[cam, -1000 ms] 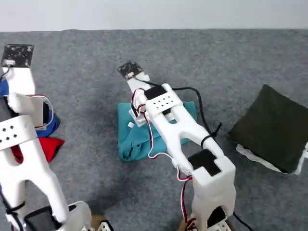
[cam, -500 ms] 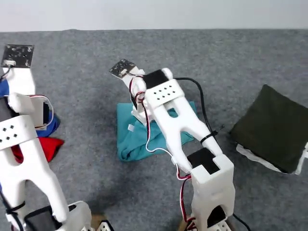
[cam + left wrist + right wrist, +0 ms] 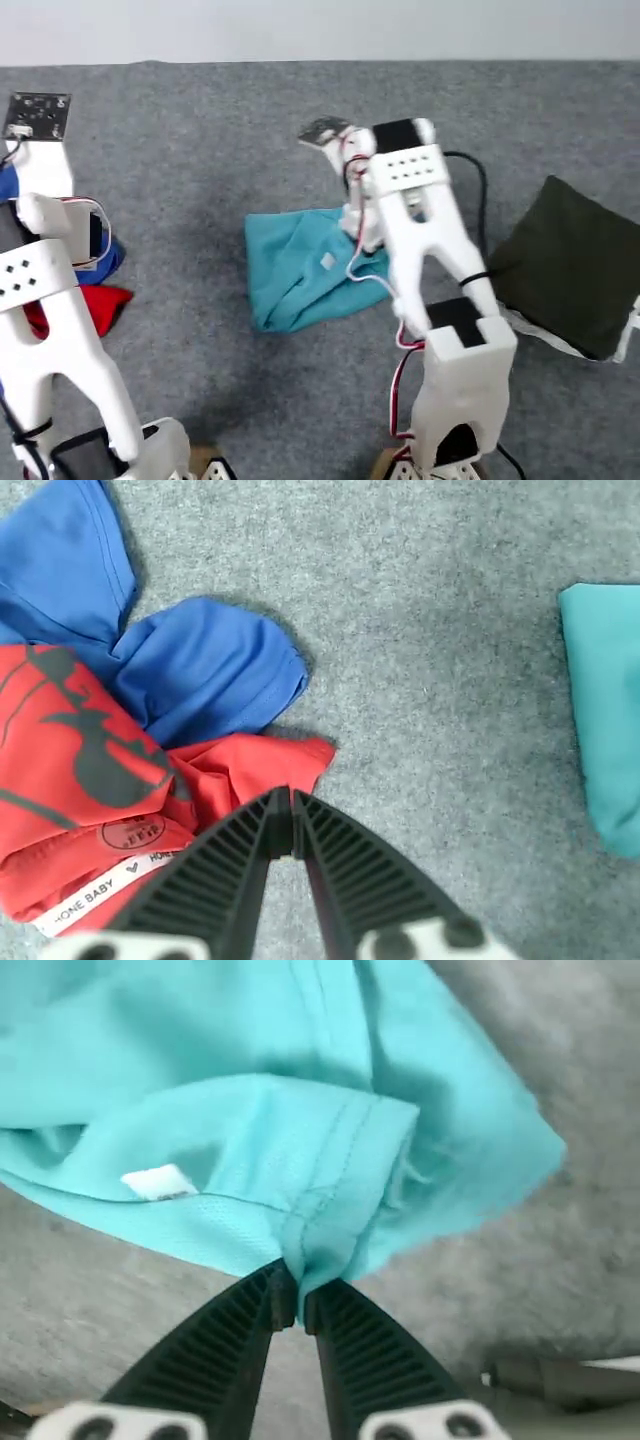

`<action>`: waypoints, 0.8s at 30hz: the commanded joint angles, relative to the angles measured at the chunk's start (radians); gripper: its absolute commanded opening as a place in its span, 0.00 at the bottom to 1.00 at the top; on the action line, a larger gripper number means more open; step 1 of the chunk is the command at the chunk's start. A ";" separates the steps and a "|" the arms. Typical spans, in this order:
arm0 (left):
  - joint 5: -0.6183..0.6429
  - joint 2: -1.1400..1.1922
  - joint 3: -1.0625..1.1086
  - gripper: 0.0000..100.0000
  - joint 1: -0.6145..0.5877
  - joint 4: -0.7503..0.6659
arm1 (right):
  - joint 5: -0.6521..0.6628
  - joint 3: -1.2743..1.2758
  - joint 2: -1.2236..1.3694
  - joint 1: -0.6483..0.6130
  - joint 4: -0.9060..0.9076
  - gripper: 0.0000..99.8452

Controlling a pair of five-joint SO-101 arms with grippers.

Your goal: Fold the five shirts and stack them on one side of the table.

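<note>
grey table [image 3: 180,130] holds teal shirt [image 3: 295,275] crosswise, right pincer [image 3: 293,1296] gripping.

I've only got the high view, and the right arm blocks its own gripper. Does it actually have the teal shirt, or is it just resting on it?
Observer: It has it. In the right wrist view the right gripper is shut on a stitched hem of the teal shirt.
Operator: And the left gripper? I can't see its tip either.
Observer: The left gripper is shut with nothing in it. Its tip is by a corner of the red shirt, which lies bunched against the blue shirt.
</note>
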 commanded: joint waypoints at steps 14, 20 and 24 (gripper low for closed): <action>-0.009 -0.031 0.028 0.01 0.002 -0.049 | -0.012 0.080 -0.151 0.018 0.041 0.19; -0.006 -0.026 0.028 0.01 0.002 -0.054 | -0.017 0.081 -0.220 -0.151 -0.028 0.15; -0.005 -0.026 0.028 0.01 0.002 -0.054 | -0.017 0.086 -0.165 -0.197 -0.150 0.00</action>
